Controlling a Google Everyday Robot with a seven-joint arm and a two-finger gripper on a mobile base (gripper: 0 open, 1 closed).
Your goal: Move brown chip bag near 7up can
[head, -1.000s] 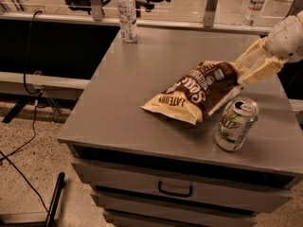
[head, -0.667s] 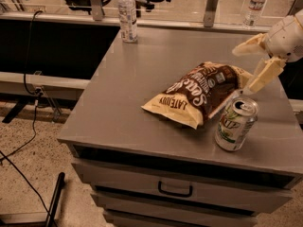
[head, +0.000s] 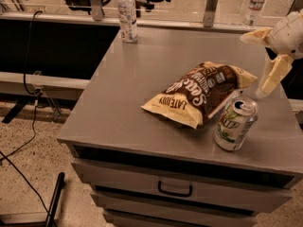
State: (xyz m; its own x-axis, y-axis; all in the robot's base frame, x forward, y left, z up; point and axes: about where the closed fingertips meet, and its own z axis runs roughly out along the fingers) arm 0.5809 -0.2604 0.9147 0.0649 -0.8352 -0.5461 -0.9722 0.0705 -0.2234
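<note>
**Bag beside can, gripper empty**

Brown chip bag (head: 201, 93) lay flat on table (head: 137, 79), just beside 7up can (head: 236, 123). Gripper (head: 252, 64) hung at the bag's right end, fingers spread wide, holding nothing. Judged best: lift clear without snagging the bag. Gripper's rear was cut off at the frame edge; bag-can contact unclear.

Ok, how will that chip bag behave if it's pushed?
Probably floppy: the chip bag looks crinkled and puffy, so it would likely crumple rather than slide cleanly. The upright can beside it could tip if nudged. The gripper sits open by the bag's far end.
</note>
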